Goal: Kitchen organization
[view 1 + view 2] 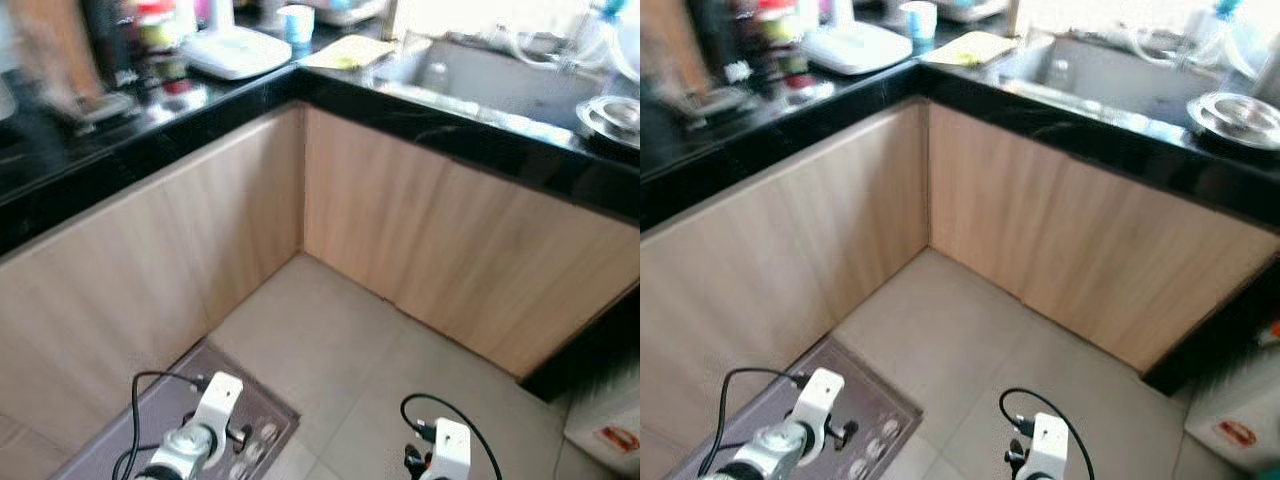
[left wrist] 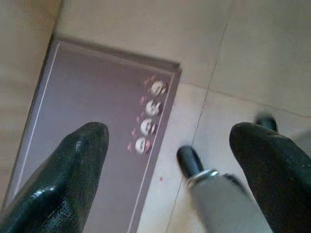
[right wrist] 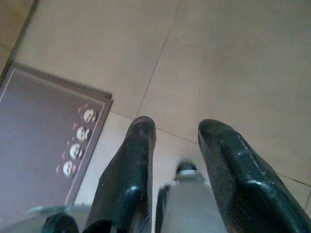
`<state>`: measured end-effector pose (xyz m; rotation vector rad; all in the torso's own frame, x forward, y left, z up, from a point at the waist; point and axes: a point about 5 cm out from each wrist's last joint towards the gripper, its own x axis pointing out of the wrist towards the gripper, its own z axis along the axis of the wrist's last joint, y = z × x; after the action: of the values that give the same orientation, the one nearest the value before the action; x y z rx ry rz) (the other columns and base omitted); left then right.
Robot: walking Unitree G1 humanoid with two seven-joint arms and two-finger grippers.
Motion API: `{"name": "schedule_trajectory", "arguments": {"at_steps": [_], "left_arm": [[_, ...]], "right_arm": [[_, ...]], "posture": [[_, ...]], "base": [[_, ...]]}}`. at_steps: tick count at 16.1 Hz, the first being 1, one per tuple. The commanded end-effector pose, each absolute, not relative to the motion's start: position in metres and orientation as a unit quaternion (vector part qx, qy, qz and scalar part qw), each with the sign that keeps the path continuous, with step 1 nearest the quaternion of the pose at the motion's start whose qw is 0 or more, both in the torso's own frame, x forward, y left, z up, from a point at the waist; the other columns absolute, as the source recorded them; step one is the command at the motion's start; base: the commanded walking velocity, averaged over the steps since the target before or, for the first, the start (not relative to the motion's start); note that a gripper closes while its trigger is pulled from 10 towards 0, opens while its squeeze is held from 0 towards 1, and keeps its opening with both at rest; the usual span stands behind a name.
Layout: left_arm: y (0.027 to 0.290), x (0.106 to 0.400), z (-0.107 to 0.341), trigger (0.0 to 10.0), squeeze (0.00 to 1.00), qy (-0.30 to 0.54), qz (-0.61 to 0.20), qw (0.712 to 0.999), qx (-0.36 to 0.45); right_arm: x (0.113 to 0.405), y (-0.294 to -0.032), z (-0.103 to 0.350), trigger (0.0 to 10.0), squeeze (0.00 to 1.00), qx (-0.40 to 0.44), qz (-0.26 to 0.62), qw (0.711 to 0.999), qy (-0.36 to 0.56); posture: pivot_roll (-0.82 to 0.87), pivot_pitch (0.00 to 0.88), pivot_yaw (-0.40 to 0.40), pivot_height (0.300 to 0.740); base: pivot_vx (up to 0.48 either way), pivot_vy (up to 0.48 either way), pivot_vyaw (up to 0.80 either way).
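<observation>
- Nothing looks organized yet imo: the clutter on the black countertop [image 1: 150,125] sits untouched, and so does the white tray [image 1: 236,52], blue cup [image 1: 296,22] and sink [image 1: 500,80].
- Left gripper [image 2: 170,160] hangs low over the floor mat [image 2: 97,126], fingers spread wide, empty.
- Right gripper [image 3: 175,145] also low, narrower gap, holding nothing.
- Corner cabinets [image 1: 300,200] box in the open tile floor [image 1: 330,340].
</observation>
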<state>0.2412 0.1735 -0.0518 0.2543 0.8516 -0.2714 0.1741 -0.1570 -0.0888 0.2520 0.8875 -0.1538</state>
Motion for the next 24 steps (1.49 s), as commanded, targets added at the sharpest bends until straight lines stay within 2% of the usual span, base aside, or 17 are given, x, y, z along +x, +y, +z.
{"name": "schedule_trajectory", "arguments": {"at_steps": [1,24], "left_arm": [[0.1631,0.2413,-0.0526,10.0,0.00,0.411,-0.145,0.892,0.117],[0.1603,0.2373,-0.0556,10.0,0.00,0.415,-0.144,0.891,0.112]], "right_arm": [[0.1685,-0.1681,-0.0908,10.0,0.00,0.120,-0.095,0.888,0.433],[0.1674,-0.1716,-0.0908,10.0,0.00,0.113,-0.092,0.890,0.432]], "posture": [[0.19,0.077,-0.049,0.740],[0.19,0.052,-0.065,0.740]], "base": [[0.416,0.000,-0.77],[0.415,0.000,-0.03]]}}
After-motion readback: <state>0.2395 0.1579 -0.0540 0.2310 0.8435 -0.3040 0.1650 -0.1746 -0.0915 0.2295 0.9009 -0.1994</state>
